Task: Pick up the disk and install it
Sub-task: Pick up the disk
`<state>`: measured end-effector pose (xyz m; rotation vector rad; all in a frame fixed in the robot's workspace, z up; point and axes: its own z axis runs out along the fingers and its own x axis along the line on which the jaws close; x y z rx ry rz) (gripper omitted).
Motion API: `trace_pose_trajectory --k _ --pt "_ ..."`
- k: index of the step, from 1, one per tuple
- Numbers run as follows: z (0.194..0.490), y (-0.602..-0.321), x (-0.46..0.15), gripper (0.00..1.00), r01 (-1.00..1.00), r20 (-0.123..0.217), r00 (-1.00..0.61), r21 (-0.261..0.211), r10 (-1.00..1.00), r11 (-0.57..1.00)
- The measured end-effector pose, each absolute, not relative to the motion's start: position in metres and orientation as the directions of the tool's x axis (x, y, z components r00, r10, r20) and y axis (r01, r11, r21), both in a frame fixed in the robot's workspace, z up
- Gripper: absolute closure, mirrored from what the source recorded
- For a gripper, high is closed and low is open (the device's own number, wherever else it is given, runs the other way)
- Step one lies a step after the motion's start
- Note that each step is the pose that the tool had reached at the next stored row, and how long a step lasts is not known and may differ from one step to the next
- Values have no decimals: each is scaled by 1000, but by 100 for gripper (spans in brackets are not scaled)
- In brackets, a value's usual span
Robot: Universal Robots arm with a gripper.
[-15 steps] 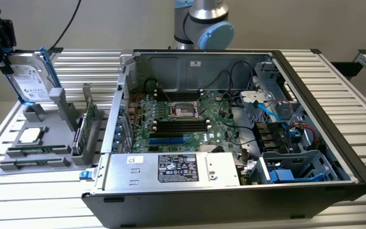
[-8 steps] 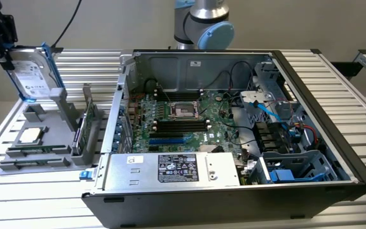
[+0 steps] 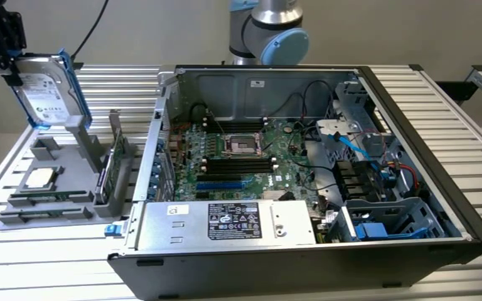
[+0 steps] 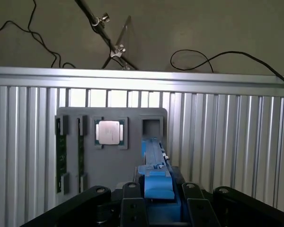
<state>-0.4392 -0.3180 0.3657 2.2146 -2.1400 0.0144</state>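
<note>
- Closest to the wrist camera is the gripper (image 4: 161, 204). Its black fingers (image 4: 132, 203) stand about half closed, clamped on the blue carrier bracket (image 4: 158, 182) of the disk (image 3: 47, 91).
- In the exterior view the gripper (image 3: 12, 69) is at ten o'clock from the open computer case (image 3: 266, 276). The disk hangs from it label outward, tilted, and held by one edge.
- The disk's lower edge sits just above the slanted rest of the grey fixture tray (image 3: 40, 219). I cannot tell whether it is fully clear of that rest.
- A processor chip (image 4: 108, 131) and memory modules (image 4: 61, 158) lie seated in the same fixture tray (image 4: 111, 161), which stands on the slatted table (image 4: 227, 142).
- Inside the case, the motherboard (image 3: 224, 166) fills the middle. The power supply (image 3: 233, 221) is at six o'clock, and a drive cage (image 3: 391, 216) with blue fittings is at four o'clock.
- Risk, as I judge it: a one-edge grip on a tilted drive may let it pivot or slip if the arm moves sharply.
- Risk: if the lower edge is not free, it could snag the rest and drag the tray, unseating the chip.
- Risk: the cage is well apart from the disk, across the case wall. Carried too low, the disk could clip that wall.
- Risk: a blue data cable (image 3: 351, 143) and loose black wires hang near the cage and could catch the bracket or block it from seating squarely.
</note>
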Motion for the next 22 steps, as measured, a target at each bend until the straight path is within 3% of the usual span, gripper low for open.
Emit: trace_pose_trajectory --k 3,7,22 --pt "371 -317 -435 67 -999 51 35 38 -998 -33" --pt "409 -314 -405 67 -999 54 35 39 -998 -33" --pt "455 -314 -354 67 -998 54 46 50 -997 -43"
